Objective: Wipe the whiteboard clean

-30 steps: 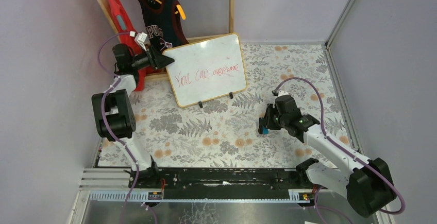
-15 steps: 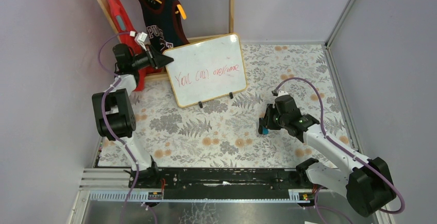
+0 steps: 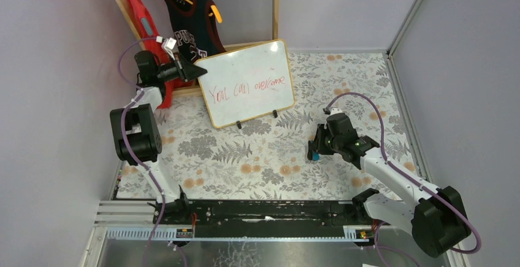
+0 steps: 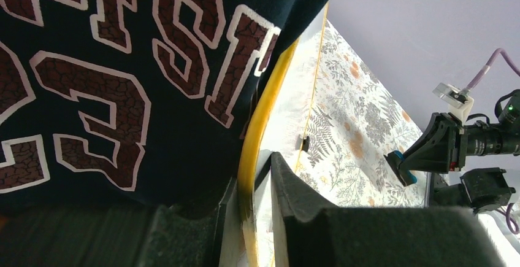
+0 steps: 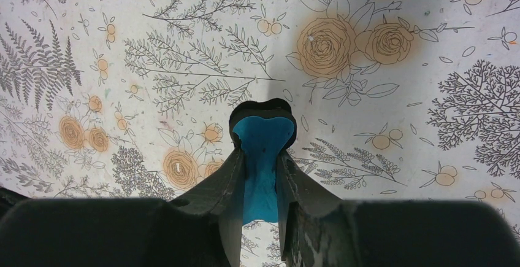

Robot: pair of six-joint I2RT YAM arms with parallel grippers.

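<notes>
The whiteboard (image 3: 248, 83) stands tilted at the back of the table on two black feet, with red handwriting across its middle. My left gripper (image 3: 199, 69) is shut on its left edge. In the left wrist view the wooden frame (image 4: 260, 119) runs between my fingers (image 4: 294, 199). My right gripper (image 3: 314, 151) is shut on a blue eraser (image 5: 263, 156), low over the floral cloth, well to the right and in front of the board. The eraser also shows in the left wrist view (image 4: 401, 167).
A dark jersey (image 3: 187, 15) on a yellow hanger and a red garment (image 3: 144, 24) hang right behind the board's left edge. A wooden post (image 3: 276, 6) stands behind the board. Grey walls close the back and both sides.
The left gripper and the board's left edge have stayed in place. The right arm has barely moved.
</notes>
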